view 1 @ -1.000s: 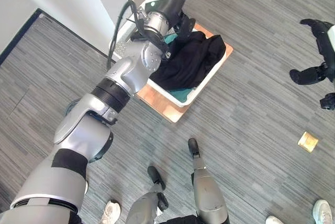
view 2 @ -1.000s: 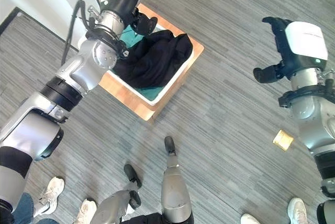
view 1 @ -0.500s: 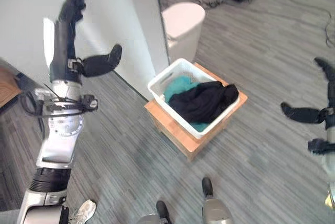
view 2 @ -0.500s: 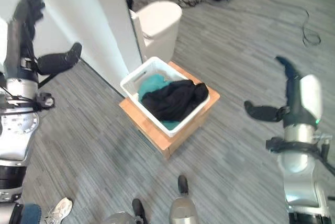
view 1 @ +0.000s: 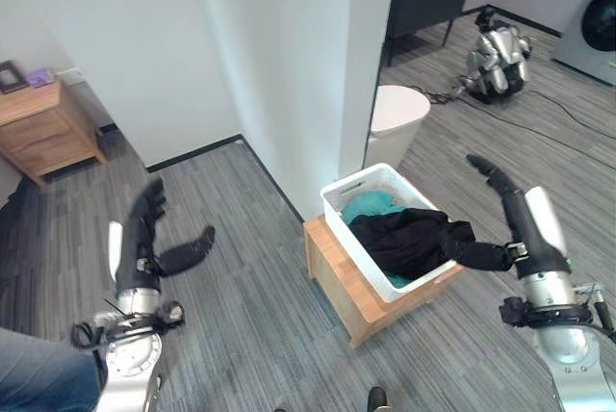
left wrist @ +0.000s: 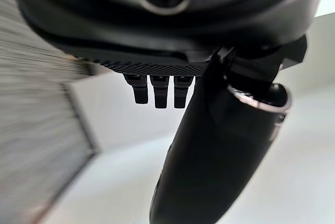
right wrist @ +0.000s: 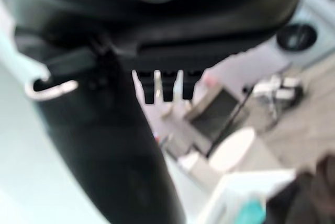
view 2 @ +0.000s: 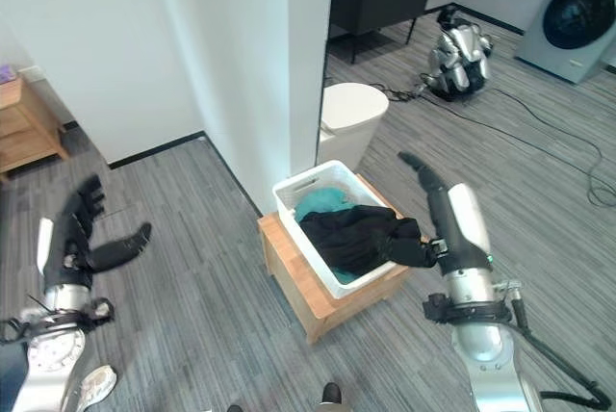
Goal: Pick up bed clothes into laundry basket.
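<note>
The left hand [view 1: 144, 244] is raised over the grey floor [view 1: 241, 287] with fingers straight and thumb spread wide, holding nothing. The right hand [view 2: 445, 224] is likewise raised beside the white laundry basket [view 2: 289, 202], fingers straight, thumb stretched toward the basket, empty. In the basket lie a black garment [view 2: 351, 234], draped over the rim nearest the right hand, and a teal cloth [view 2: 318, 205] beneath it. The basket sits on a low wooden stand [view 2: 298, 292] next to a white wall corner [view 2: 289, 65]. A white toilet [view 2: 351, 118] stands behind it.
</note>
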You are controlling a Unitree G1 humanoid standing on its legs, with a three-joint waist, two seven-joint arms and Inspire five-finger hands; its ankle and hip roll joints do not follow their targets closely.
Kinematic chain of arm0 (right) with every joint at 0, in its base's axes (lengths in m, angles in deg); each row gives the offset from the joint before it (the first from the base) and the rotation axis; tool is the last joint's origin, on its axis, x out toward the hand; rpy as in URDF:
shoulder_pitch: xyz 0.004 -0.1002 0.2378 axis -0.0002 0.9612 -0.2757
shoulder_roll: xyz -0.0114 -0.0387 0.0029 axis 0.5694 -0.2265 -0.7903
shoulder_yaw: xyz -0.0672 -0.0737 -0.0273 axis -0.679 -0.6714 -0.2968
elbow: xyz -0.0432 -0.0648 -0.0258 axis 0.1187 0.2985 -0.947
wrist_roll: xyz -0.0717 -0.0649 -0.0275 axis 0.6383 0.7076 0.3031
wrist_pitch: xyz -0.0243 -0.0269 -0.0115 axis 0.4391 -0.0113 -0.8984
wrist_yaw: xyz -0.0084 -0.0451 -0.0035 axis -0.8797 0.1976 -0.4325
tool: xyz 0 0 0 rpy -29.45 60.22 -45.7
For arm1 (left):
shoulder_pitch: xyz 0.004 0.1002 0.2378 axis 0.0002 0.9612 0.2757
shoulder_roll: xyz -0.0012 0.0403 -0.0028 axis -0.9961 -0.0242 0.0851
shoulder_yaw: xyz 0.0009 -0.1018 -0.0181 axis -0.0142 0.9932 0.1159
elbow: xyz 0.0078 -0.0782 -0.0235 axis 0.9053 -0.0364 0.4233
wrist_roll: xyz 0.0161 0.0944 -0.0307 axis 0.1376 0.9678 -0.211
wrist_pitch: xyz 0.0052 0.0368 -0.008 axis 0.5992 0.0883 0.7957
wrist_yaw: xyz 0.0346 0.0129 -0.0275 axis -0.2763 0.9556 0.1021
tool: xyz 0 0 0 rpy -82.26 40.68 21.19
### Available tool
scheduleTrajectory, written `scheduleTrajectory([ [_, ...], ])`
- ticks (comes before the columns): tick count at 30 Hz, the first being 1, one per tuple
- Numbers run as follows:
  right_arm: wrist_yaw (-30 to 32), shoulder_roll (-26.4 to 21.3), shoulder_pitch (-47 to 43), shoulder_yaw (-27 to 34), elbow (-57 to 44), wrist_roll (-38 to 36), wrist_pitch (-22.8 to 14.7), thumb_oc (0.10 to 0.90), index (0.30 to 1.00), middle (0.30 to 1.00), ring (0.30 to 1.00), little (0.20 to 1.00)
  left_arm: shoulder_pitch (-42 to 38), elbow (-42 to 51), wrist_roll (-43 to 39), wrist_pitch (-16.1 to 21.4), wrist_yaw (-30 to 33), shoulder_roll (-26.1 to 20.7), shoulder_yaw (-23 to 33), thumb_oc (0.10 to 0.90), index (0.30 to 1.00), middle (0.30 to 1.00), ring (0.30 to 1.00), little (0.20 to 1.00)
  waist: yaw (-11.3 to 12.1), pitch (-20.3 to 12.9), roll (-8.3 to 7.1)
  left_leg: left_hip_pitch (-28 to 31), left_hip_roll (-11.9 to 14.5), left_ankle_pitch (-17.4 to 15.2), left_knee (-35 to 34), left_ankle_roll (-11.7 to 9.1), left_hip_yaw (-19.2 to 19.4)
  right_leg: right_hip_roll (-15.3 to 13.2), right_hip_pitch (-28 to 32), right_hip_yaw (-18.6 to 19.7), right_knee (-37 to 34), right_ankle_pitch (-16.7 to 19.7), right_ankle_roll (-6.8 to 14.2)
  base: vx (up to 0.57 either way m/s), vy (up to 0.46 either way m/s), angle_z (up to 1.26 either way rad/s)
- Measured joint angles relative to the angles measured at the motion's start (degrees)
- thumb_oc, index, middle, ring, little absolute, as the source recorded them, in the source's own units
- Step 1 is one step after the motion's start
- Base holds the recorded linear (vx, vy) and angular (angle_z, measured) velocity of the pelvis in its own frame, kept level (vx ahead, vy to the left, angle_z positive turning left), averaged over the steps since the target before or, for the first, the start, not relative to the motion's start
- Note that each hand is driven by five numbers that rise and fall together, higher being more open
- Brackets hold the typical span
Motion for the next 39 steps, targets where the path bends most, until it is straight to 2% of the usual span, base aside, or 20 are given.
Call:
scheduleTrajectory([
  [2, -1.29, 1.12, 2.89, -1.12, 0.42, -0.02, -0.25, 0.800, 0.900, 0.900, 0.900, 0.900, 1.11, -2.46, -1.28, -0.91, -0.28, 0.83, -1.21, 0.800, 0.900, 0.900, 0.900, 0.900, -0.01, -0.05, -0.28, -0.52, -0.06, 0.06, -0.03, 0.09, -0.87, -0.15, 0.16, -0.79, 0.02, -0.21, 0.16, -0.01, 0.010, 0.20],
  [6, -0.60, 7.25, 5.69, -2.31, 2.52, -0.91, -0.10, 0.800, 0.900, 0.900, 0.900, 0.900, 3.40, -4.25, -3.29, -0.37, -0.31, 1.84, -3.22, 0.800, 0.900, 0.900, 0.900, 0.900, -0.10, -0.33, -0.63, -0.89, -0.05, 0.03, -0.05, 0.14, -1.02, -0.16, -0.07, -0.86, 0.01, -0.74, 0.42, 0.00, 0.009, 0.03],
  [7, -0.47, 8.72, 7.71, -3.32, 3.50, -1.92, 0.88, 0.800, 0.900, 0.900, 0.900, 0.900, 4.13, -5.23, -3.29, -0.41, -0.30, 1.89, -4.74, 0.800, 0.900, 0.900, 0.900, 0.900, -0.11, -0.34, -0.64, -0.88, -0.11, 0.03, -0.04, 0.14, -0.99, -0.23, -0.07, -0.86, 0.00, -0.73, 0.42, 0.00, 0.007, -0.03],
  [16, 0.77, 8.85, 12.83, -5.25, 5.14, -4.01, 1.90, 0.800, 0.900, 0.900, 0.900, 0.900, 3.79, -6.08, -5.32, -0.42, 0.00, 2.11, -11.56, 0.800, 0.900, 0.900, 0.900, 0.900, -1.08, -0.57, -0.74, -0.70, -0.09, 0.20, -0.01, 0.17, -0.55, -0.22, -0.47, -0.69, 0.01, -0.50, 0.17, 0.00, 0.006, -0.02],
  [29, 3.25, 8.48, 11.99, -5.11, 5.13, -4.28, 2.02, 0.800, 0.900, 0.900, 0.900, 0.900, 1.34, -5.66, -5.33, -0.43, -0.05, 1.47, -14.70, 0.800, 0.900, 0.900, 0.900, 0.900, -3.62, -0.96, -0.54, -0.65, -0.07, 0.09, -0.03, 0.30, 1.05, 0.01, -1.44, 1.12, -0.01, -0.39, 0.35, 0.01, 0.007, -0.06],
  [39, 4.36, 8.42, 11.69, -5.10, 7.24, -4.29, 2.37, 0.800, 0.900, 0.900, 0.900, 0.900, 1.28, -5.67, -5.34, -0.44, 0.02, 1.46, -15.06, 0.800, 0.900, 0.900, 0.900, 0.900, -3.54, -0.97, -0.59, -0.32, -0.02, 0.08, -0.03, 0.30, 2.24, 0.20, -1.73, 2.35, -0.01, -0.18, 0.25, 0.00, 0.003, -0.06],
])
